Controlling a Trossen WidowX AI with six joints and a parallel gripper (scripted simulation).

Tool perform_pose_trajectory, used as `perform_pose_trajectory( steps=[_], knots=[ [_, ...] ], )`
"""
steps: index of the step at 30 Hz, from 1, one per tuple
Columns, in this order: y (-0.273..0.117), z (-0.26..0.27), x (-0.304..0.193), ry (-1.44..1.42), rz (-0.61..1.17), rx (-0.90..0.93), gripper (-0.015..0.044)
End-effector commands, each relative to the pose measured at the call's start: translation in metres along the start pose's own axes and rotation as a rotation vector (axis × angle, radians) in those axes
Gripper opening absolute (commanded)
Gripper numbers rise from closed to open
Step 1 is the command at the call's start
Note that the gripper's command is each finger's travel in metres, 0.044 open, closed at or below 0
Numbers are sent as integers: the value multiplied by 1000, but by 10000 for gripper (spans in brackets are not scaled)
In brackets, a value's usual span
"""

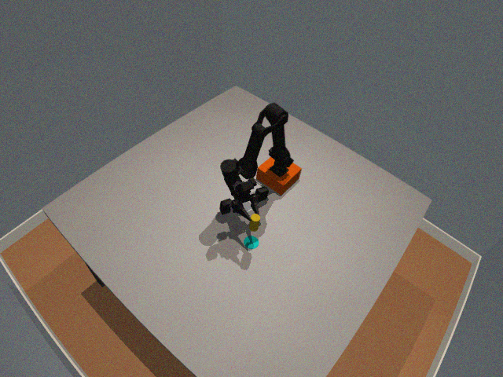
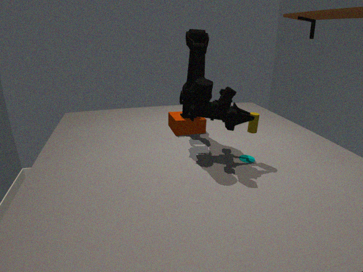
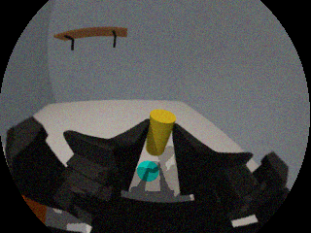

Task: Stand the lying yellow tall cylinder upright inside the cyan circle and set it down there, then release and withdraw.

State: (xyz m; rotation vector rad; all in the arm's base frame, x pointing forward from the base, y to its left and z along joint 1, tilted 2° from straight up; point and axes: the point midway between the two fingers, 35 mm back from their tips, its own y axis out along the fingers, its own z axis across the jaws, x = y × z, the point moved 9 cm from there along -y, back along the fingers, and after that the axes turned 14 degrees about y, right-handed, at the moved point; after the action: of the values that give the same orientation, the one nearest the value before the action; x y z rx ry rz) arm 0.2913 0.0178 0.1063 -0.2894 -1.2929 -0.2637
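Note:
The yellow tall cylinder (image 1: 254, 224) (image 2: 253, 124) (image 3: 159, 136) is held in the air, close to upright with a slight tilt in the exterior view. My gripper (image 1: 255, 217) (image 2: 253, 117) (image 3: 161, 124) is shut on its upper part, with one fingertip on each side in the wrist view. The cyan circle (image 1: 251, 242) (image 2: 247, 158) (image 3: 148, 171) lies flat on the table, well below the cylinder's lower end. Shadows of the arm fall across the circle.
The orange block (image 1: 280, 177) (image 2: 187, 125) (image 3: 35, 208) stands at the arm's base. The grey table (image 1: 284, 292) (image 2: 146, 211) carries the arm's shadow around the circle. A brown wall shelf (image 2: 328, 13) (image 3: 92, 32) is in the background.

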Motion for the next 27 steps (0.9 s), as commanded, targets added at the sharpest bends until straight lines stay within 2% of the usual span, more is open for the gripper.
perform_pose_trajectory(
  steps=[1, 27],
  knots=[
    [1, -2, -5, 4, 0, 6, 105],
    [7, -19, -74, 5, 0, 6, 105]
  ],
)
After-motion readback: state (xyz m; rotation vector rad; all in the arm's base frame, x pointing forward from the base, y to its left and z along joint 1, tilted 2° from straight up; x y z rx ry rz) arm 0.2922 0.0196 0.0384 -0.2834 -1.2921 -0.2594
